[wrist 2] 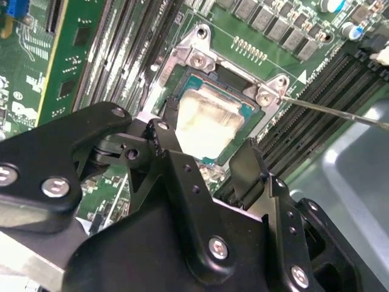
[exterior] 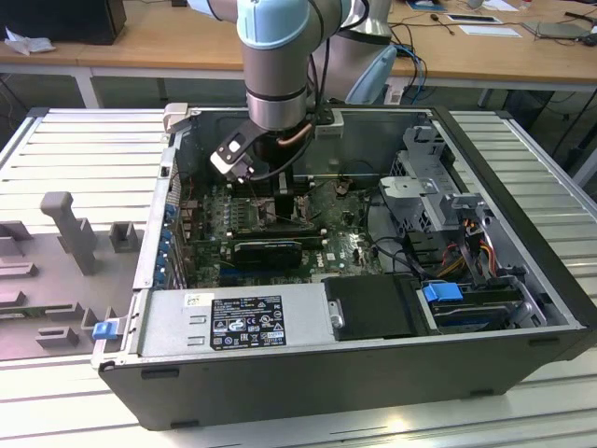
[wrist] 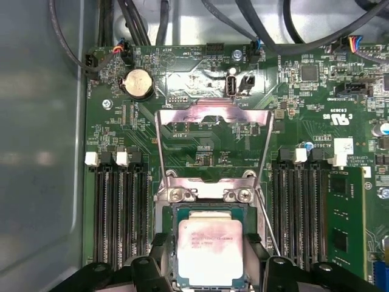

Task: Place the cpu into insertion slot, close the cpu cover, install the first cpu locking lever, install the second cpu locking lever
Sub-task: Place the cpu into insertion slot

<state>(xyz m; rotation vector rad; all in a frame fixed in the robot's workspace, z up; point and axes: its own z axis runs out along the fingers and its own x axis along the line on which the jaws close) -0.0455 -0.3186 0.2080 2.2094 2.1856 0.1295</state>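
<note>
We see the arm [exterior: 275, 65] reaching down into the open computer case [exterior: 280, 392], over the green board [wrist: 304, 115]. The gripper [wrist: 213, 261] is spread wide, its fingers [wrist: 149, 267] straddling the insertion slot [wrist: 209, 207] without clasping anything. The cpu cover [wrist: 213, 114] is swung open, pointing away from the gripper. The cpu [wrist: 209, 249] lies flat in the slot, metal face up, its slightly longer sides parallel to the memory slots [wrist: 118, 213]. A thin lever [wrist: 267, 222] slants beside it.

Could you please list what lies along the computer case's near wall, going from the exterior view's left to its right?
A blue clip → silver labelled box → black box → blue tab.
</note>
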